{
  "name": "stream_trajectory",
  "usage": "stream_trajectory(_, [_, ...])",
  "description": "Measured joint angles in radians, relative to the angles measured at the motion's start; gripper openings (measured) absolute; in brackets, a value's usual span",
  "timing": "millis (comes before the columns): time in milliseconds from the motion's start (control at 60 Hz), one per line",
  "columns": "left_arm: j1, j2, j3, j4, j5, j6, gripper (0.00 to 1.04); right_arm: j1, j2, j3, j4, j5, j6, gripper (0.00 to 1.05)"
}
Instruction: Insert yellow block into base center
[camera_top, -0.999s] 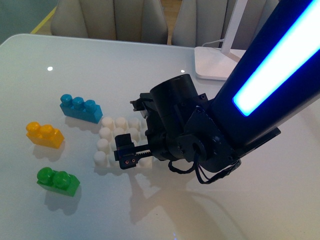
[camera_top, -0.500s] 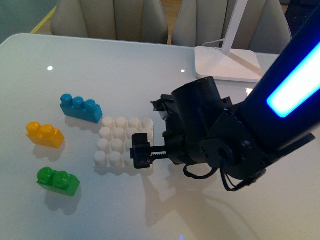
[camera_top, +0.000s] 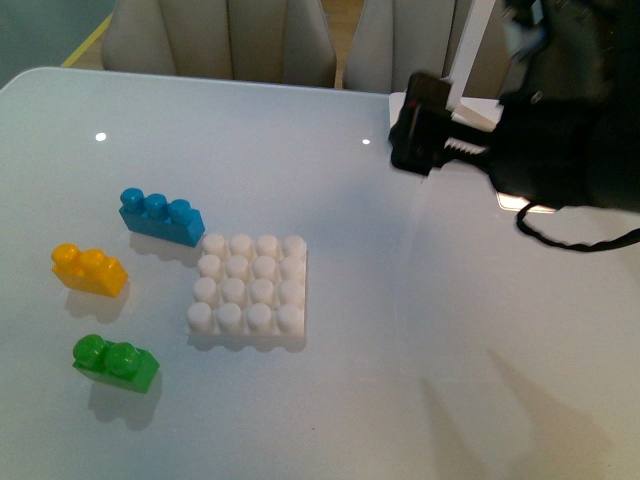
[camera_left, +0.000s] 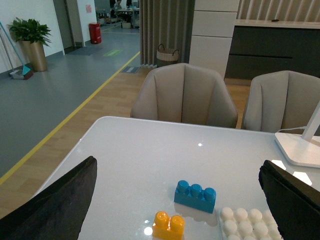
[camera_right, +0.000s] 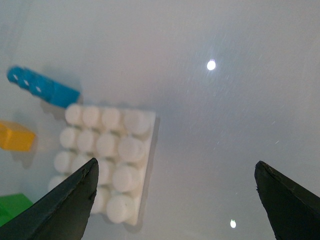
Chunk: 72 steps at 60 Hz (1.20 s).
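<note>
The right jaws are spread wide. In the right wrist view the two dark fingers (camera_right: 65, 200) stand far apart, with only the white worktop (camera_top: 300, 160) and part of the base (camera_right: 107, 160) showing in the gap; they pinch and touch nothing. In the front view this arm is raised over the far right part of the worktop, in front of the lamp foot (camera_left: 300, 150). The left jaws are just as widely parted, their fingers (camera_left: 60, 200) gripping nothing. That wrist view looks across the worktop at the bricks and at two beige chairs (camera_left: 184, 95) beyond the far edge. The yellow block (camera_top: 90, 270) lies flat, studs up, near the left edge of the worktop, well apart from the right jaws, with the base between them. A blue brick (camera_top: 162, 217) lies just beside the base's far left corner, and a green brick (camera_top: 115, 363) sits near the left edge, closer to the front than the yellow block. All sixteen studs of the base show bare.
</note>
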Motion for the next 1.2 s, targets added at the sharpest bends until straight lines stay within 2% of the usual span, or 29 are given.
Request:
stream_trajectory(117, [0.0,0.0,0.0,0.0,0.0,0.0,0.97,-0.001,-0.209,-0.071,-0.025,0.068,-0.014,0.96])
stream_trajectory(150, [0.0,0.0,0.0,0.0,0.0,0.0,0.97,0.002,-0.258,-0.095,-0.006,0.114,-0.036,0.95])
stream_trajectory(183, [0.0,0.0,0.0,0.0,0.0,0.0,0.97,0.006,-0.306,-0.137,0.085,0.203,-0.084,0.89])
stream_trajectory(200, [0.0,0.0,0.0,0.0,0.001,0.0,0.97,0.006,-0.353,-0.183,0.175,0.279,-0.137,0.84])
stream_trajectory(233, [0.0,0.0,0.0,0.0,0.0,0.0,0.97,-0.006,-0.452,-0.26,0.247,0.347,-0.212,0.76])
stream_trajectory(283, [0.0,0.0,0.0,0.0,0.0,0.0,0.97,-0.039,-0.619,-0.352,0.192,0.346,-0.286,0.63])
stream_trajectory(400, [0.0,0.0,0.0,0.0,0.0,0.0,0.97,-0.108,-0.915,-0.475,0.012,0.277,-0.336,0.4])
stream_trajectory(616, [0.0,0.0,0.0,0.0,0.0,0.0,0.97,-0.198,-1.122,-0.582,-0.036,0.19,-0.359,0.02])
stream_trajectory(816, [0.0,0.0,0.0,0.0,0.0,0.0,0.97,-0.262,-1.252,-0.65,-0.099,0.134,-0.362,0.02])
stream_trajectory(899, [0.0,0.0,0.0,0.0,0.0,0.0,0.97,-0.332,-1.3,-0.667,-0.132,0.039,-0.362,0.02])
stream_trajectory(966, [0.0,0.0,0.0,0.0,0.0,0.0,0.97,-0.359,-1.333,-0.675,-0.153,0.039,-0.362,0.02])
stream_trajectory(1133, [0.0,0.0,0.0,0.0,0.0,0.0,0.97,-0.363,-1.422,-0.7,-0.218,0.033,-0.362,0.02])
stream_trajectory(1199, [0.0,0.0,0.0,0.0,0.0,0.0,0.97,-0.364,-1.437,-0.722,-0.195,0.032,-0.362,0.02])
